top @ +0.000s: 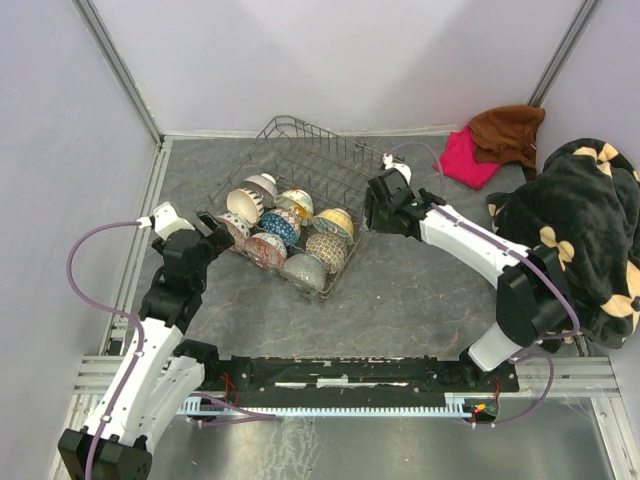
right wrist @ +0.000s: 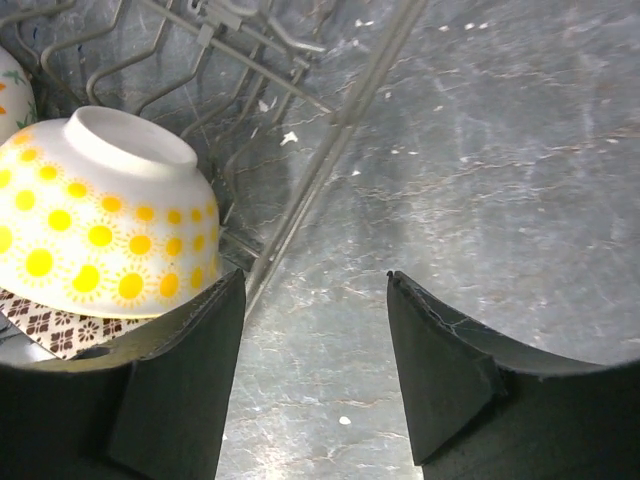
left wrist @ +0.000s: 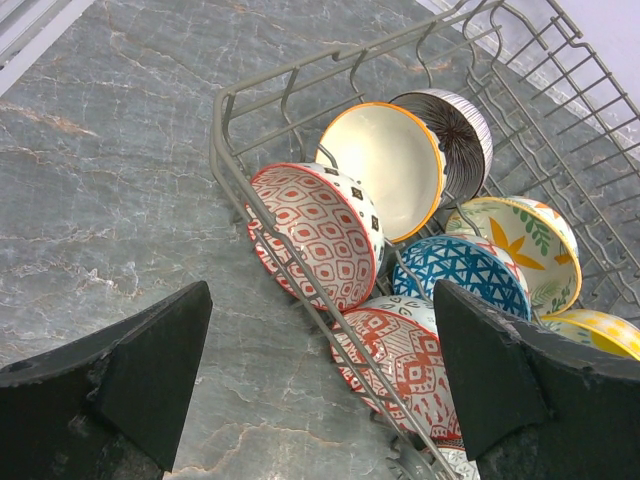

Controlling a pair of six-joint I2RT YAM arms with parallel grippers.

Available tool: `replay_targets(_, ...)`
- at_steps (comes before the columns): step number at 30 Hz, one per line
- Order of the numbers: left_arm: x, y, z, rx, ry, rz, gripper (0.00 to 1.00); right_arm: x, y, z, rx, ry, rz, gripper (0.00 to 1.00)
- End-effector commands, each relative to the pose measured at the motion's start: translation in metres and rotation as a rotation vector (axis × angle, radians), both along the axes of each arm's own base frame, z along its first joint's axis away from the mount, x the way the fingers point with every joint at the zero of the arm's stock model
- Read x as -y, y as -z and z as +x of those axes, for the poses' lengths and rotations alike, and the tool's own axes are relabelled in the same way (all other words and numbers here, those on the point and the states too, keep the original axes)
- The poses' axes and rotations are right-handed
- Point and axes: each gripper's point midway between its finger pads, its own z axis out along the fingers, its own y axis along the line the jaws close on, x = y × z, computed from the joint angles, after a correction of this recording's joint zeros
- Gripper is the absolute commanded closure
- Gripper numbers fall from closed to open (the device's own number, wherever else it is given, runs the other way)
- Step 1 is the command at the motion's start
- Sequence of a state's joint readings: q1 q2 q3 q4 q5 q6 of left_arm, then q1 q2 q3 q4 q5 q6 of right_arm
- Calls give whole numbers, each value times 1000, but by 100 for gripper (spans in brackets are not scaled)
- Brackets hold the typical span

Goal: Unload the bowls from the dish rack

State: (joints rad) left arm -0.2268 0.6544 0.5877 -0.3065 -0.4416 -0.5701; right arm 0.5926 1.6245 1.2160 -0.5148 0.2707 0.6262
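Observation:
The grey wire dish rack (top: 310, 165) stands mid-table and holds several patterned bowls (top: 285, 225). My left gripper (top: 208, 240) is open and empty at the rack's left side; its wrist view shows red-patterned bowls (left wrist: 320, 230), a cream bowl with an orange rim (left wrist: 385, 165), a blue one (left wrist: 465, 275) and the rack's rail (left wrist: 300, 275) between its fingers. My right gripper (top: 372, 215) is open and empty at the rack's right edge. Its wrist view shows a yellow-dotted bowl (right wrist: 100, 225) upside down inside the rack wire (right wrist: 320, 170), just left of the left finger (right wrist: 190, 370).
A dark blanket with cream shapes (top: 580, 230) lies at the right. A brown cloth (top: 510, 130) and a pink cloth (top: 468, 158) lie at the back right. Grey walls close in the table on three sides.

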Motion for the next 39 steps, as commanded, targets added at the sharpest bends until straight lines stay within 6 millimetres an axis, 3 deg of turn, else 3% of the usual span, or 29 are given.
replay_targets(1,3,-21,5,54,0,-24,1,26,-34,1,94,37,-40,30)
replay_targets(3,3,-22,5,54,1,-23,0,33,-47,0,133,5,-68,21)
replay_targets(5,4,-23,6,54,6,-25,1,36,-61,-2,182,-31,-80,3)
replay_targets(6,5,-24,7,53,10,-25,1,36,-67,-3,212,-61,-77,0)
replay_targets(9,9,-24,9,46,32,-28,1,36,-86,-3,325,-129,-73,1)
replay_targets(13,16,-23,10,39,68,-43,1,40,-92,-6,382,-140,-72,6)
replay_targets(16,19,-24,9,43,81,-56,1,29,-100,-11,425,-215,-53,11)
replay_targets(22,24,-26,8,48,108,-68,1,-20,-114,-20,440,-420,-104,20)
replay_targets(31,31,-17,6,20,144,-75,1,-83,-112,-16,444,-540,-296,25)
replay_targets(39,30,-17,4,23,149,-71,1,-111,-92,-13,438,-583,-564,30)
